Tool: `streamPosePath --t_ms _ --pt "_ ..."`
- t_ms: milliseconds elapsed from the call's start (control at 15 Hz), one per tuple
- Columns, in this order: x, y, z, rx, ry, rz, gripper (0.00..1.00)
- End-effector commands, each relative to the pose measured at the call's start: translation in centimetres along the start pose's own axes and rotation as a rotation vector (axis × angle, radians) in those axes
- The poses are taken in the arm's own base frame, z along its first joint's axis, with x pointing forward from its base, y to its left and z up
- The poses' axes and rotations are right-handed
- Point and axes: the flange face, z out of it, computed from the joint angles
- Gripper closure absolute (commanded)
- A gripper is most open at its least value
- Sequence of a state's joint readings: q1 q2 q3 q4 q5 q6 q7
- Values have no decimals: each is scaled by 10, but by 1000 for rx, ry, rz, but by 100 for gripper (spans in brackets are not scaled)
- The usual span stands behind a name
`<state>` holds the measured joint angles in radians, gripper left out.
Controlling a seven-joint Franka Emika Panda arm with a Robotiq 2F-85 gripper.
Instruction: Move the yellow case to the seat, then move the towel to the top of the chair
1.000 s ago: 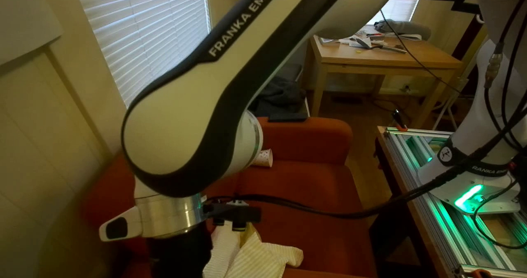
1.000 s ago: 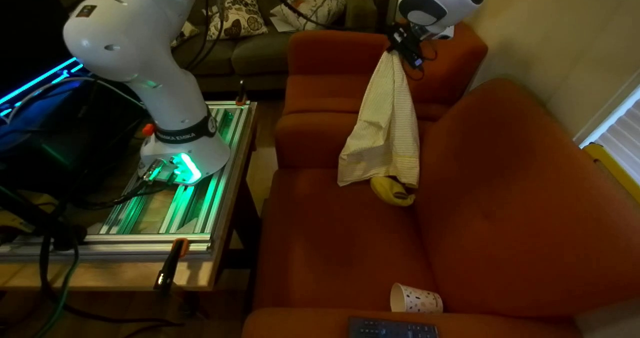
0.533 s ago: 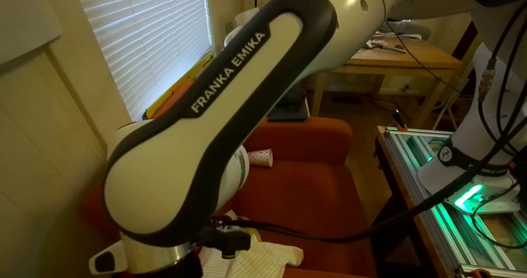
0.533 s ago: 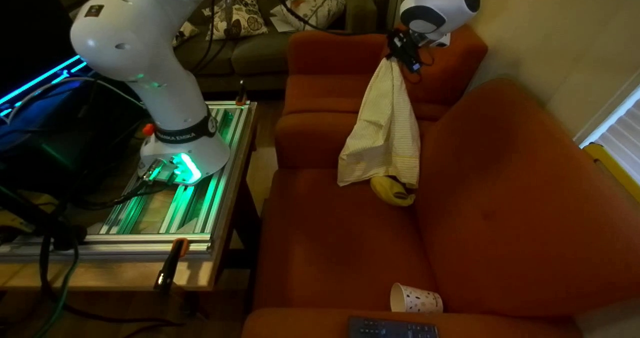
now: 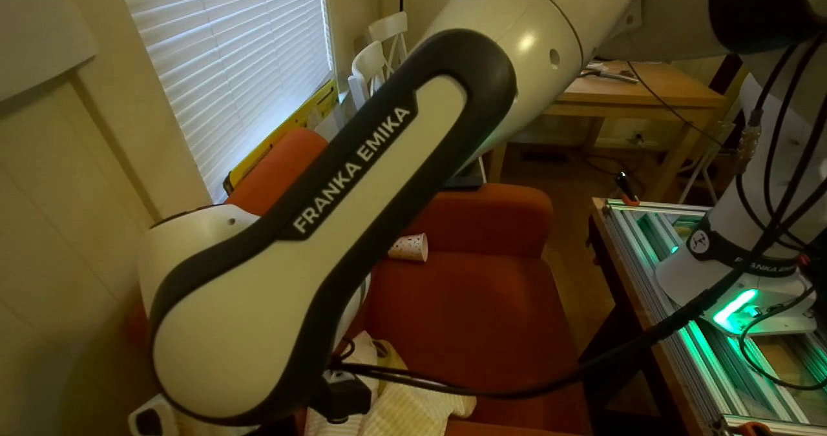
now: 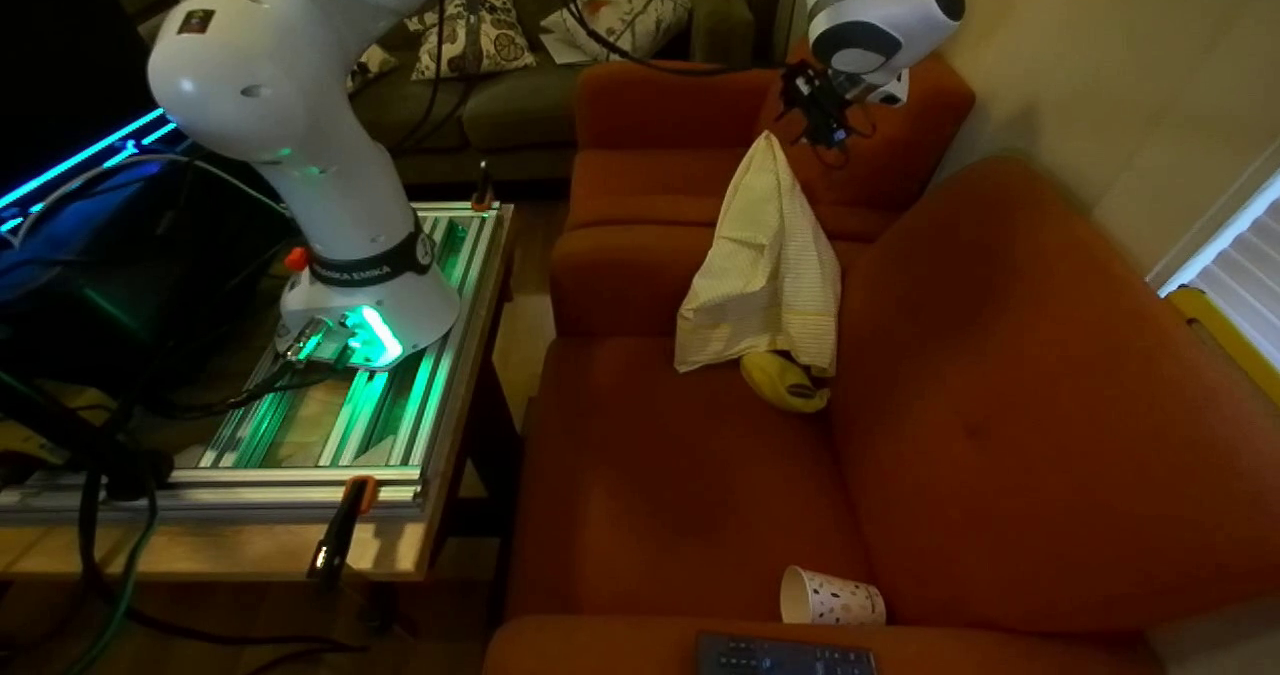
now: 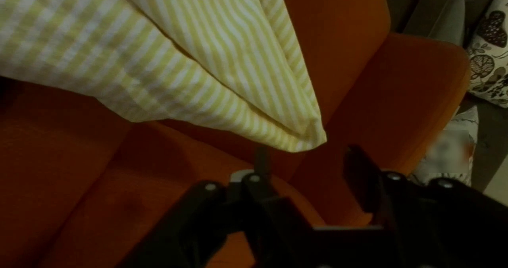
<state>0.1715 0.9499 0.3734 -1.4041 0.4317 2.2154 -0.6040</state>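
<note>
One towel (image 6: 765, 265) just below end effector (image 7: 306, 162)

My black two-fingered gripper (image 7: 307, 161) is blurred in the wrist view. In an exterior view, the striped pale-yellow cloth towel (image 6: 765, 265) hides part of the yellow rounded case (image 6: 775, 379).

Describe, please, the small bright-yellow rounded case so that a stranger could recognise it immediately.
Find the wide rust-orange upholstered armchair, then its flat orange fabric seat. There, in an exterior view, the hem of a creased pale-yellow striped cloth towel partly hides the yellow case. Its stronger, stripeless yellow with dark marks sets it apart from the towel and the white, speckled paper cup.
</note>
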Motion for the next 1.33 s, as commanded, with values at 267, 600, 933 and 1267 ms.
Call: streamPosePath --t_ms 267,600,933,1267 --pt "-3 29 -19 -177 9 232 0" --pt "-10 50 -36 -237 143 451 0" --pt "-26 58 -63 -274 265 581 0" --pt "-59 62 -88 -346 239 574 0"
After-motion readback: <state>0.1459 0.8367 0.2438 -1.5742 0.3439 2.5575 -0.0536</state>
